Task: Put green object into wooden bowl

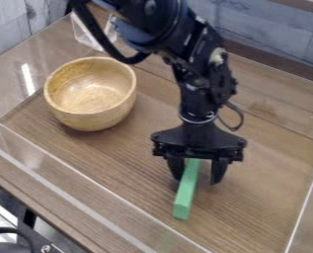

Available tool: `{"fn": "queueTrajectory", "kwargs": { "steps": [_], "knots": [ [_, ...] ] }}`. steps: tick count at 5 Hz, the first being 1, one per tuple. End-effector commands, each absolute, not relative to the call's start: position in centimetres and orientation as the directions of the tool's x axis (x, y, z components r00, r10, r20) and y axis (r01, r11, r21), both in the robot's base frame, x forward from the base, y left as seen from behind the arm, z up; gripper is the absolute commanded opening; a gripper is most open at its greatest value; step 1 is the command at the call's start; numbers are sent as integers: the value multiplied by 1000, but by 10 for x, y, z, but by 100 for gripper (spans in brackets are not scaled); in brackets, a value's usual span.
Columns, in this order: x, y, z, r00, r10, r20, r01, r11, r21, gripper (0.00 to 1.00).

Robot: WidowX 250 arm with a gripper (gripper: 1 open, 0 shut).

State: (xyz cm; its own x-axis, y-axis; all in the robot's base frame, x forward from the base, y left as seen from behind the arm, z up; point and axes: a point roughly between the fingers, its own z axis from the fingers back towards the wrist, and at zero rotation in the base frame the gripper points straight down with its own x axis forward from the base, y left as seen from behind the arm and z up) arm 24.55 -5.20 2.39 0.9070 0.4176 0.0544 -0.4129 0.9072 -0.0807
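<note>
The green object [186,193] is a thin bright green bar lying on the wooden table top, right of centre, with one end toward the front edge. My gripper [198,170] points straight down over the bar's far end. Its dark fingers [174,168] stand low on either side of the bar, open, with a small gap showing only on the right. The bar's far end is hidden between them. The wooden bowl [56,111] sits empty at the left, well apart from the gripper and the bar.
Clear plastic walls [66,183] run along the front and left sides of the table. A grey wall [277,30] stands behind. The arm [172,40] reaches in from the upper middle.
</note>
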Motion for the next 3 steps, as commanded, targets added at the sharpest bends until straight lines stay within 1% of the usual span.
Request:
{"fn": "queueTrajectory", "kwargs": {
  "steps": [1,3],
  "knots": [
    [258,-61,33,894,439,92,-429,897,-110,0],
    [255,-65,47,902,425,76,-416,903,-109,0]
  ]
}}
